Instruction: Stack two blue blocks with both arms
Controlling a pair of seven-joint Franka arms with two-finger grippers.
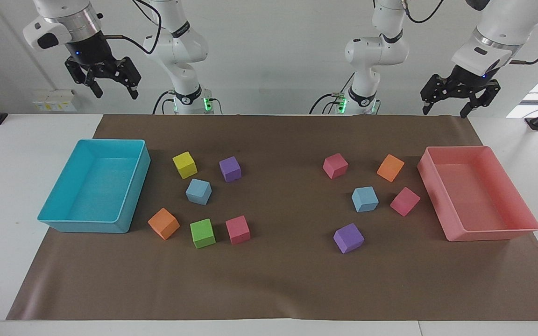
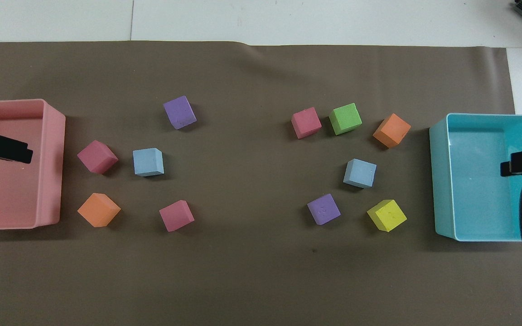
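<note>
**Both claws high and wide, blue blocks apart on the mat**

Going across the facing view from its left edge: the right gripper [image 1: 109,87] hangs high in the air over the robots' end of the teal tray [image 1: 128,190], its fingers spread wide and holding nothing. The teal tray sits at the right arm's end of the brown mat [image 1: 278,284].

Just beside the tray lies a cluster of six cubes. The yellow cube [image 1: 185,164] and a purple cube [image 1: 230,169] lie nearest the robots. One blue block [image 1: 198,191] rests on the mat between them and the row farther out: an orange cube [image 1: 163,223], a green cube [image 1: 202,233] and a red cube [image 1: 237,229]. This blue block touches none of its neighbours.

Toward the left arm's end lies a second group. A red cube [image 1: 335,165] and an orange cube [image 1: 390,167] lie nearest the robots. The other blue block [image 1: 364,199] sits flat on the mat, near a pink-red cube [image 1: 405,201], with another purple cube [image 1: 348,238] farther out. The two blue blocks are well apart, neither stacked.

The pink tray [image 1: 492,233] stands at the left arm's end. The left gripper [image 1: 459,99] hovers high over the tray's robot-side end, fingers wide and empty.
</note>
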